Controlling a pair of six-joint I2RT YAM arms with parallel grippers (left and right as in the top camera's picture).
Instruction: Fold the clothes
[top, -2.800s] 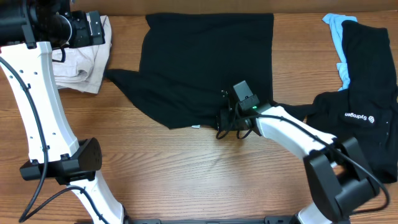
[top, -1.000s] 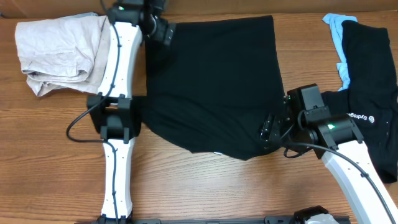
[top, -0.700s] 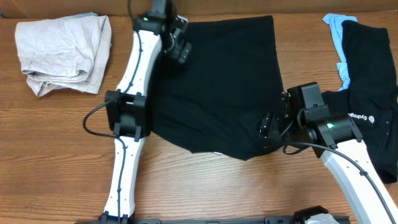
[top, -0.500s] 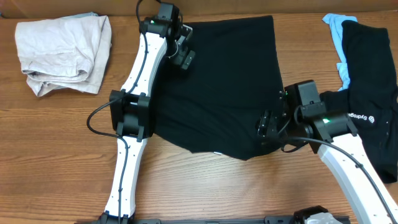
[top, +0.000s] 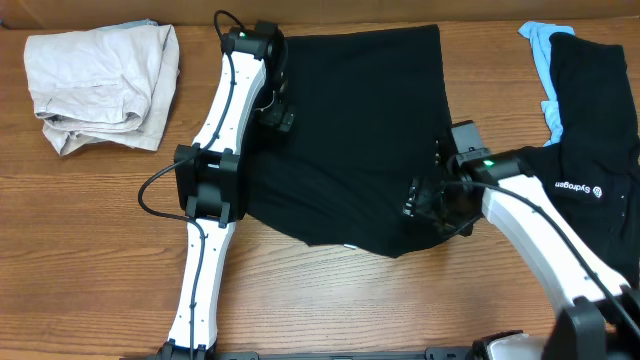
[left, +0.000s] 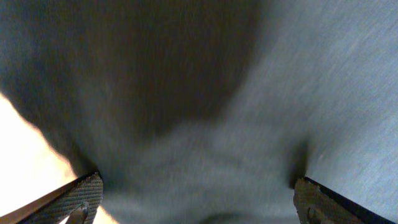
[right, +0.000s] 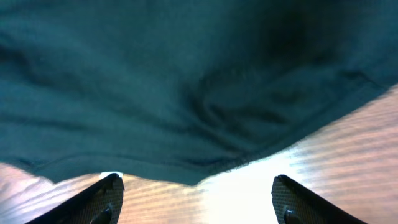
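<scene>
A plain black T-shirt (top: 350, 130) lies spread flat mid-table, with a small white tag (top: 350, 247) at its near edge. My left gripper (top: 277, 108) is open over the shirt's left part; in the left wrist view its fingers (left: 199, 202) are wide apart with black fabric (left: 205, 112) filling the view. My right gripper (top: 428, 203) is open at the shirt's near right corner; the right wrist view shows its fingers (right: 199, 199) apart over wood, the hem (right: 186, 124) just beyond. A black logo T-shirt (top: 590, 170) and a light-blue piece (top: 538, 40) lie at the right.
A pale beige folded garment (top: 100, 85) lies at the far left. The left arm's links (top: 205, 185) stretch along the shirt's left edge. Bare wooden table (top: 330, 300) runs along the near side.
The left arm swung from the beige garment to the black shirt's left part, then drew back slightly. The right gripper shifted from the shirt's near edge to its near right corner; the shirt lies reshaped.
</scene>
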